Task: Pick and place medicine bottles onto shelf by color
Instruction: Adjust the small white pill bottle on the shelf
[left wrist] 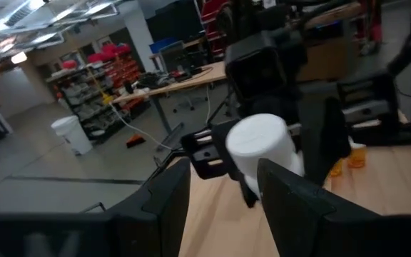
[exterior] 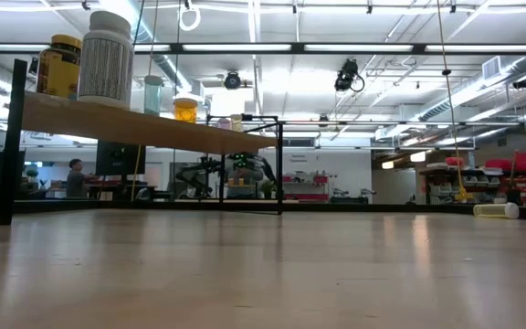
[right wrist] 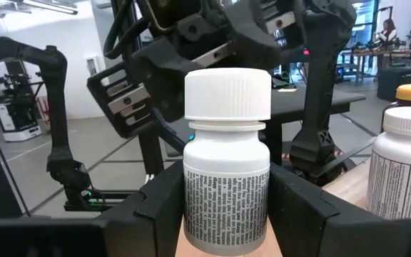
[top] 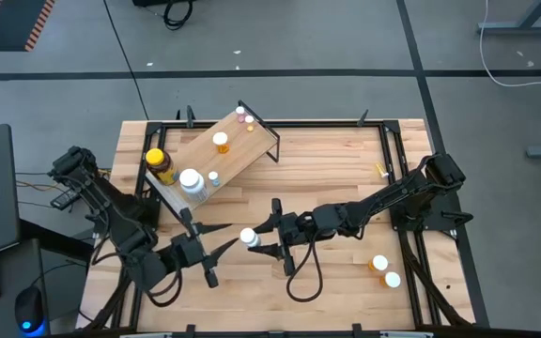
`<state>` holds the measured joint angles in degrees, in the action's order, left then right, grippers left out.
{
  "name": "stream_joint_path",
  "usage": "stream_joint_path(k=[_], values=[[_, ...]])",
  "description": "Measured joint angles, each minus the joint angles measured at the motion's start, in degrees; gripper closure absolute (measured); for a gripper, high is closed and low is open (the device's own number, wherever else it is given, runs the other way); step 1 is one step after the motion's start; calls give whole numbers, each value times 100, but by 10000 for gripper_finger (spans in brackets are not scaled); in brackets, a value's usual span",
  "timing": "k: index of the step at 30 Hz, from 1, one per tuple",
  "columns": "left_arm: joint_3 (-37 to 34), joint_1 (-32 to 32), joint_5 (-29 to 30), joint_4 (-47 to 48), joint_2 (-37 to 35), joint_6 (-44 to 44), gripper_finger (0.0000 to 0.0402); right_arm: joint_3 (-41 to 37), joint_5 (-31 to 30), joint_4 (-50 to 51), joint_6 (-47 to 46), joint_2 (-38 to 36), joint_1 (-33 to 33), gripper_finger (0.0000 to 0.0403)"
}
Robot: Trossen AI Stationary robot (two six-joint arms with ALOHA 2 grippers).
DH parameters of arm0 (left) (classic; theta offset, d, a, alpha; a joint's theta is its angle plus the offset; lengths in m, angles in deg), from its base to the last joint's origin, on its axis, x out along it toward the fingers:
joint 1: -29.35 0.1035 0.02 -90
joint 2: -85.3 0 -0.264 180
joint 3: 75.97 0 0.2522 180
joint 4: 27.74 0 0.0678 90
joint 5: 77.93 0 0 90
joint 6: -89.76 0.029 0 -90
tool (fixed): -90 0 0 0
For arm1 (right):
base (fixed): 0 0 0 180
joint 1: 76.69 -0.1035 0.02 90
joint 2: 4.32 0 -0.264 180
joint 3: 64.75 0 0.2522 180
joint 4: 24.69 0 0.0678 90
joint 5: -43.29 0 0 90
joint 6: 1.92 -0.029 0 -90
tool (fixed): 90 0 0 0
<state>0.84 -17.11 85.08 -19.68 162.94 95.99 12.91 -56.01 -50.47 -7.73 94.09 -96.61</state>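
**White bottle held aloft between two arms at bench centre**

The shelf, a plywood board on a black frame, stands angled near the far-left corner of the bench and already carries most of the stock, which suggests the sorting is well along. At the end nearer the left edge stand an amber jar with a yellow lid and a large white bottle, with a small white-capped vial just beside it. An orange vial stands mid-board, and tiny vials cluster at the end toward the far edge, apparently grouped by colour.

The right arm reaches from the right edge toward the middle, its right gripper clamped on a white medicine bottle, upright and clear of the wood, likely for carrying to the shelf or passing across. The left gripper is moving near the front-left, its fingers spread apart and aimed at that bottle, close to it but not touching. Two more bottles, both orange with white caps, remain near the front-right corner.

Only the right wrist view shows the printed label and ribbed cap; the high view gives just the cap. The low view alone shows the shelf raised off the bench with open space beneath, and a pale bottle lying on its side, though which one is hard to say.
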Motion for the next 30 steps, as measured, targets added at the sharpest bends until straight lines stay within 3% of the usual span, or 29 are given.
stream_joint_path(k=[6,24,30], values=[[0,317,-623,-36,127,-183,230,-9,15,49,0,0,-2,219],[0,385,-644,-41,189,-177,230,-4,34,180,10,0,-13,219],[-5,163,-477,-36,149,56,230,-4,-837,191,714,0,28,219]])
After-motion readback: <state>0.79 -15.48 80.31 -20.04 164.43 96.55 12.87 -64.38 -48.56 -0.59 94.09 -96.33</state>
